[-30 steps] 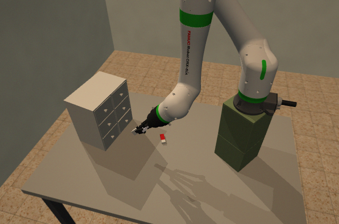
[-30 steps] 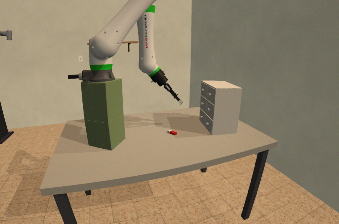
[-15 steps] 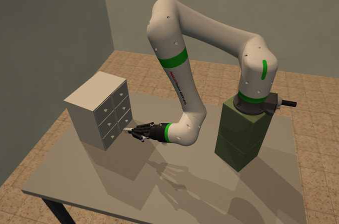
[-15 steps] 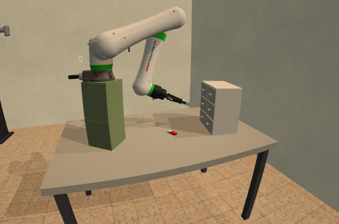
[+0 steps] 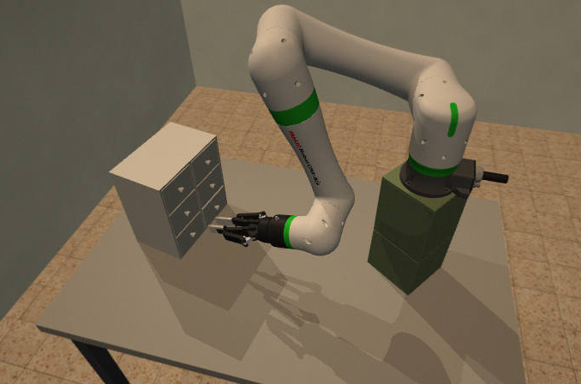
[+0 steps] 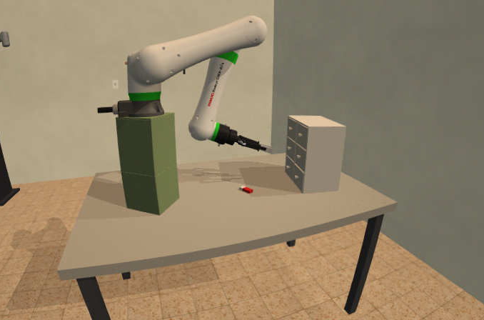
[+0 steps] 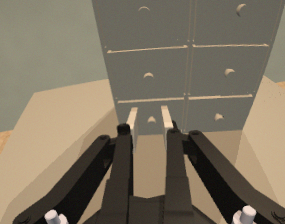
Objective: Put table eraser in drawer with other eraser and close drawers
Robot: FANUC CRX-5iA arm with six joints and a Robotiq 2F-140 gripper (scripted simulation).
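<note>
The light chest [image 5: 146, 217] [image 6: 323, 158] [image 7: 165, 32] stands upright, with dark drawer fronts in two columns and three rows. All fronts look flush. The drawers' contents are hidden. The red and white eraser [image 6: 246, 189] lies on the table, out in front of the chest; in the top view the arm hides it. My gripper [image 5: 218, 223] [image 6: 267, 148] [image 7: 149, 116] is partly open and empty. It is above the table, short of the chest, its fingers pointing at the drawer fronts and tilted slightly down. In the wrist view the bottom left knob [image 7: 151, 120] appears between the fingertips.
The table [image 5: 97, 294] [image 6: 212, 230] carries the chest and the green pedestal [image 5: 409, 244] [image 6: 148, 169] under the arm's base. The chest stands near the table's far end from the pedestal. A wall [image 5: 83, 68] [image 6: 400, 94] rises beyond the chest.
</note>
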